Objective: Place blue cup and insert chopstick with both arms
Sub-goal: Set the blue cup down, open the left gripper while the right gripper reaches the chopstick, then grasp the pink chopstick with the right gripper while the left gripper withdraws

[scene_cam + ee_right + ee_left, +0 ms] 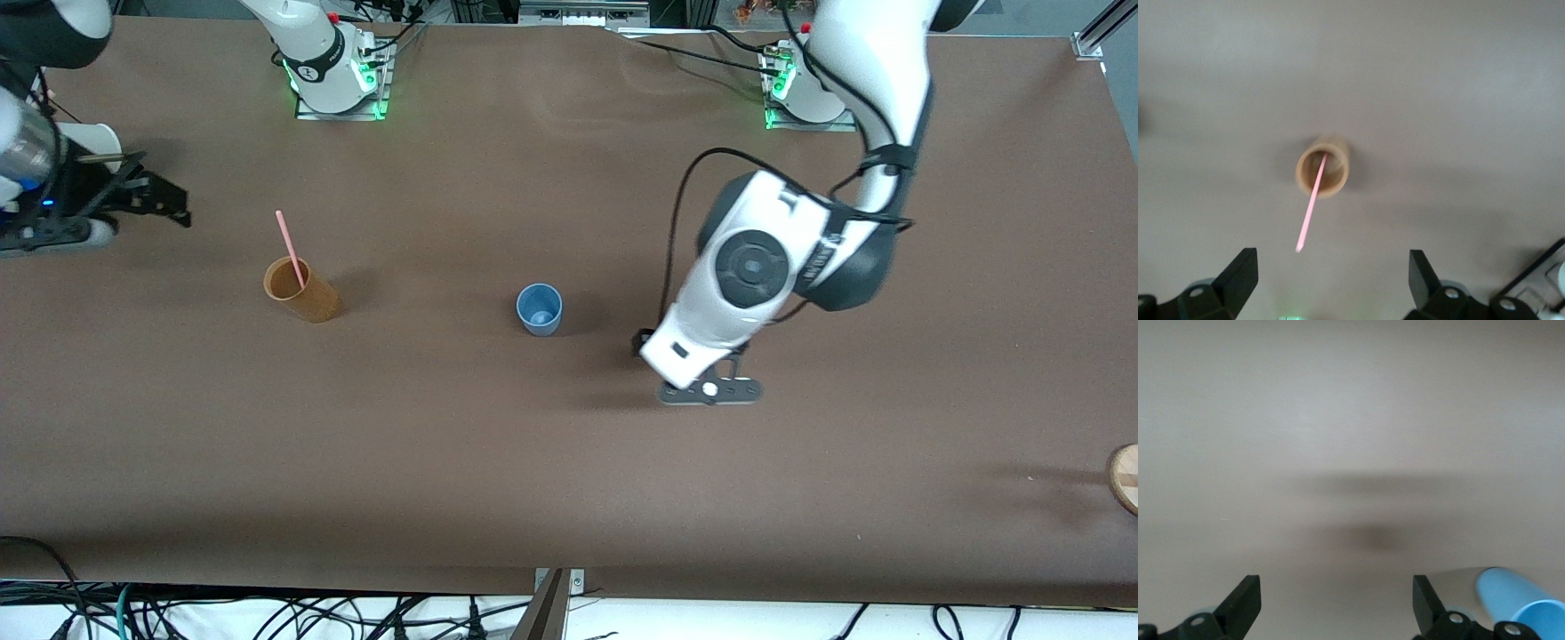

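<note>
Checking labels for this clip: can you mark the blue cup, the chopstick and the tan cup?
blue cup (539, 308): front view, on its light-blue inside.
chopstick (289, 246): front view, on the shaft above the tan cup's rim.
tan cup (313, 300): front view, on its outer wall.

Chopstick (289, 249) in tan cup (300, 290); blue cup (539, 308) beside, well apart.

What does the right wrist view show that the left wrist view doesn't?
Only the right wrist view shows the thin pink chopstick standing in the tall orange-tan cup, with the open right gripper empty. Only the left wrist view shows the small dull-blue cup, beside the open left gripper. Both show the bare brown table.
</note>
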Action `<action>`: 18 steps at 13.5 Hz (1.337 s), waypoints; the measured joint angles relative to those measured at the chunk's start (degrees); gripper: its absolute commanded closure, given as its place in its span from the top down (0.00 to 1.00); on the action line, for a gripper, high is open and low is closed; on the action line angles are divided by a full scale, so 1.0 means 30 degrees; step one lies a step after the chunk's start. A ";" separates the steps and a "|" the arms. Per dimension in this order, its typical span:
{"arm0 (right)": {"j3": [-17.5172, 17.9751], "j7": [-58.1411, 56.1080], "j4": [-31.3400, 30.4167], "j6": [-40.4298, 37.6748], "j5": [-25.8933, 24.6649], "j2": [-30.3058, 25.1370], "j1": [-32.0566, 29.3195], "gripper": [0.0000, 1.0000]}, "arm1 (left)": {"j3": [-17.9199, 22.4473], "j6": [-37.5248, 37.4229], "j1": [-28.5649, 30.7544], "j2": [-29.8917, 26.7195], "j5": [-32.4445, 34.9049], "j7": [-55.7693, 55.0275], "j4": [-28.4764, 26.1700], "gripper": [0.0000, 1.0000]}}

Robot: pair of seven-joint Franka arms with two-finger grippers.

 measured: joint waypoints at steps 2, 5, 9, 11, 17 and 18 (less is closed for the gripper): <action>0.0365 0.0402 -0.0489 -0.1314 0.0005 0.0394 0.0264 1.00 | 0.0015 -0.0778 0.1530 -0.0760 0.0000 0.1864 -0.0136 1.00; 0.0534 0.2678 -0.2457 0.1396 0.0007 0.1448 0.0592 1.00 | 0.0016 -0.1855 0.3774 -0.2105 0.0000 0.4384 -0.0561 1.00; 0.1135 0.5227 -0.6158 0.6292 -0.0009 0.1586 0.0759 0.99 | 0.0003 -0.3007 0.6346 -0.3840 0.0001 0.6584 -0.0927 1.00; 0.1135 0.5307 -0.7662 0.8071 -0.0009 0.1394 0.0749 0.86 | -0.0010 -0.3457 0.7416 -0.4813 0.0001 0.7021 -0.1251 1.00; 0.1092 0.5327 -0.9100 0.9255 -0.0009 0.1229 0.0735 0.36 | -0.0080 -0.6546 0.9099 -0.8690 -0.0001 0.7302 -0.3957 1.00; 0.1077 0.5328 -0.9118 0.9266 -0.0009 0.1235 0.0734 0.33 | -0.0170 -0.6836 0.9083 -0.9125 -0.0001 0.7301 -0.4395 1.00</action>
